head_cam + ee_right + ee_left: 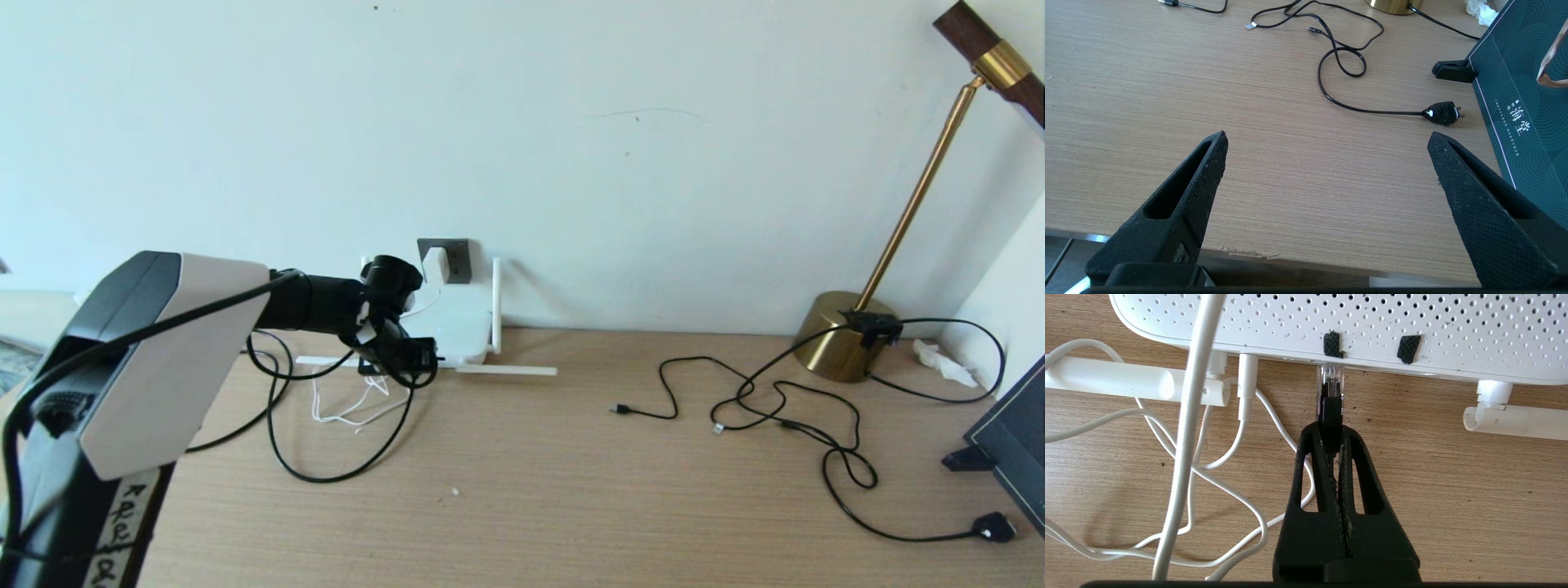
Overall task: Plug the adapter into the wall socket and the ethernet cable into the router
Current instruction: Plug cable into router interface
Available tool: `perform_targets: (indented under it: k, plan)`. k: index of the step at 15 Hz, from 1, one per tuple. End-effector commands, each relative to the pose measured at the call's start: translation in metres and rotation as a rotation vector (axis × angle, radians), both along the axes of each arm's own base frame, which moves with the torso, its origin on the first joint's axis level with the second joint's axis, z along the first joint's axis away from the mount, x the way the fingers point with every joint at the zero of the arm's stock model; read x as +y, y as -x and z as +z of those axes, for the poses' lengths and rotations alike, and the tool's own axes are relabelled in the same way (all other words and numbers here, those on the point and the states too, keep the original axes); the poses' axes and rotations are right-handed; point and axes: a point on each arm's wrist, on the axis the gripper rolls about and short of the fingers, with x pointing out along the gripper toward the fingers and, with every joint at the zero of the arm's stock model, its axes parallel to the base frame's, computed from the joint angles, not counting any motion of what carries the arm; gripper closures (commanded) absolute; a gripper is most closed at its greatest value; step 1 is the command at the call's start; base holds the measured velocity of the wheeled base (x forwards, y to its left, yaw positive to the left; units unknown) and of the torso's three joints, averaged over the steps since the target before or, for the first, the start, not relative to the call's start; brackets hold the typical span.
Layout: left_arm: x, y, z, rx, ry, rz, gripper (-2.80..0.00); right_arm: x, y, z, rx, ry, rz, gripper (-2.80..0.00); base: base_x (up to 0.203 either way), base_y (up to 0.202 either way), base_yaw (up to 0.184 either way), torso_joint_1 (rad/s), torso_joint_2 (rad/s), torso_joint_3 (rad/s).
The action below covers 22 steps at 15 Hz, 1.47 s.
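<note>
The white adapter (435,265) sits in the dark grey wall socket (459,261) above the desk. Below it lies the flat white router (459,331), and my left gripper (412,353) is at its near edge. In the left wrist view this gripper (1331,430) is shut on the black boot of the ethernet cable (1331,412). The cable's clear plug tip (1331,377) is at a slot in the router's (1372,326) edge; how far it is in is hidden. The black cable (326,478) loops back over the desk. My right gripper (1327,141) hangs open over the desk's near edge, holding nothing.
Thin white cords (351,408) and router antennas (506,370) lie by the left gripper. To the right are thin black cables (775,408), a black mains plug (992,527), a brass lamp base (845,347), a crumpled tissue (939,359) and a dark box (1020,441).
</note>
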Motion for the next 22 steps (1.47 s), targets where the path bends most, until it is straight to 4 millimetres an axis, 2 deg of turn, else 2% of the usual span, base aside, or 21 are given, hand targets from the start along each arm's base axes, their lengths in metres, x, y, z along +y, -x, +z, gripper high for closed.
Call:
perform_targets:
  k: [1, 22]
  plan:
    - [0.0004, 0.0003, 0.002, -0.004, 0.001, 0.002, 0.0, 0.0, 0.0, -0.0001, 0.003, 0.001, 0.001, -2.8, 0.0, 0.0, 0.0, 0.0, 0.0, 0.0]
    - [0.0067, -0.0065, 0.0002, -0.017, -0.015, -0.004, 0.0, 0.0, 0.0, -0.0001, 0.003, 0.001, 0.001, -2.8, 0.0, 0.0, 0.0, 0.0, 0.0, 0.0]
